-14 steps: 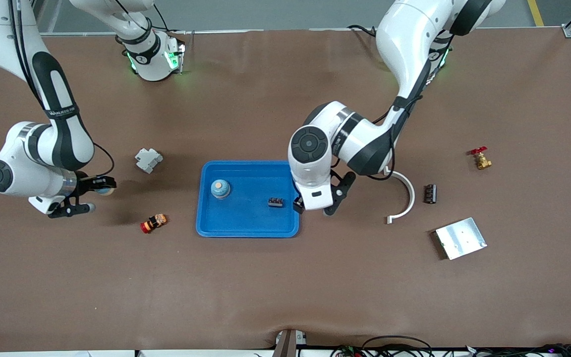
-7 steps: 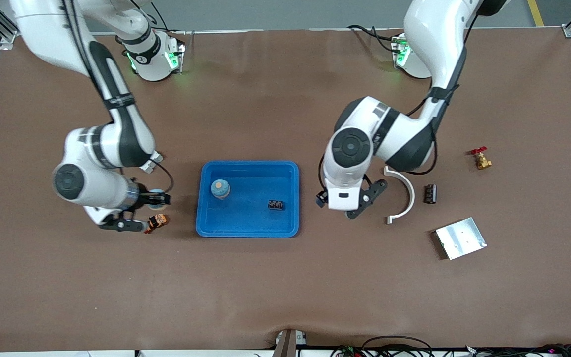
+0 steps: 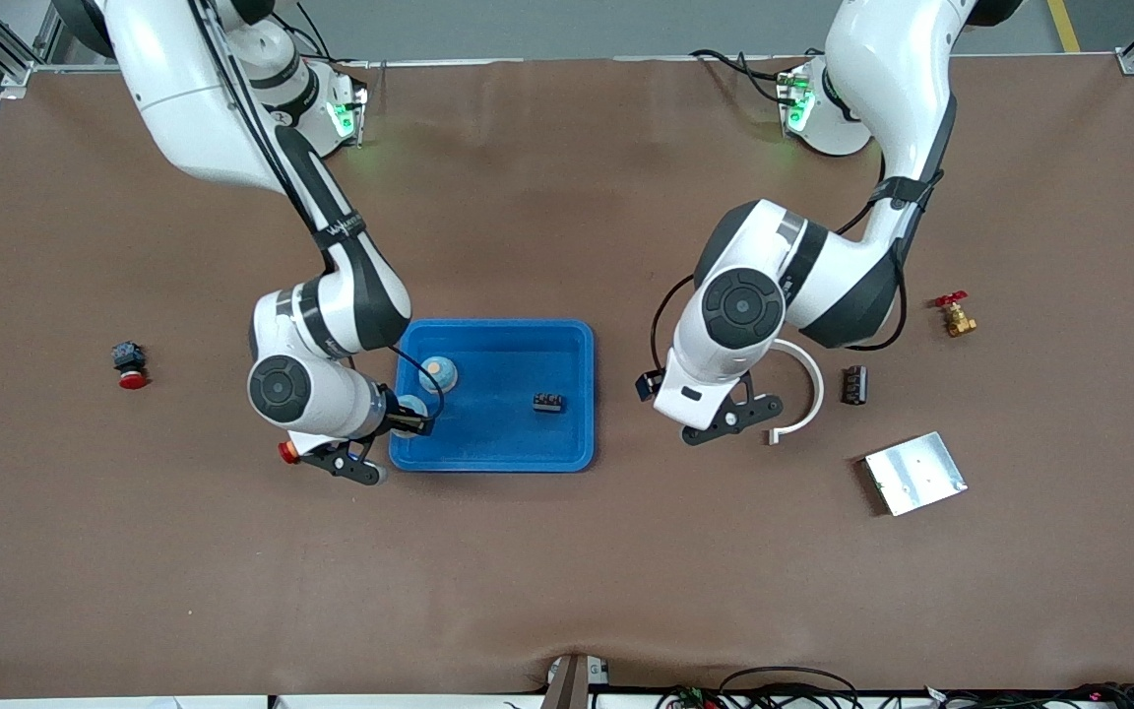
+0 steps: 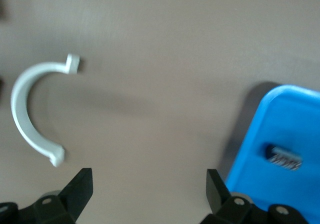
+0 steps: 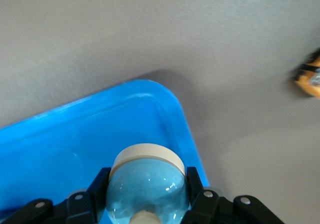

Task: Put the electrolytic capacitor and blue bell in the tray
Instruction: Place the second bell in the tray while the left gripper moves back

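Observation:
The blue tray [image 3: 493,448] lies mid-table. In it stand a blue bell [image 3: 438,372] and a small black part [image 3: 548,402] with a pale stripe [image 4: 282,156], which I take for the electrolytic capacitor. My right gripper [image 3: 416,414] is shut on a second blue bell [image 5: 147,184], a pale blue dome with a cream base, over the tray's corner [image 5: 170,104] toward the right arm's end. My left gripper [image 3: 697,406] hangs open and empty [image 4: 147,179] over bare table between the tray's rim [image 4: 250,149] and a white arc [image 4: 30,119].
A white arc [image 3: 803,389], a black block [image 3: 854,384], a silver plate [image 3: 914,473] and a brass valve [image 3: 956,317] lie toward the left arm's end. An orange-and-red part [image 3: 285,451] peeks out under the right gripper. A red-and-black button [image 3: 129,366] lies toward the right arm's end.
The right arm has carried its bell from the right arm's end of the table to over the tray's corner. The left arm has drawn away from the tray toward the white arc, still open.

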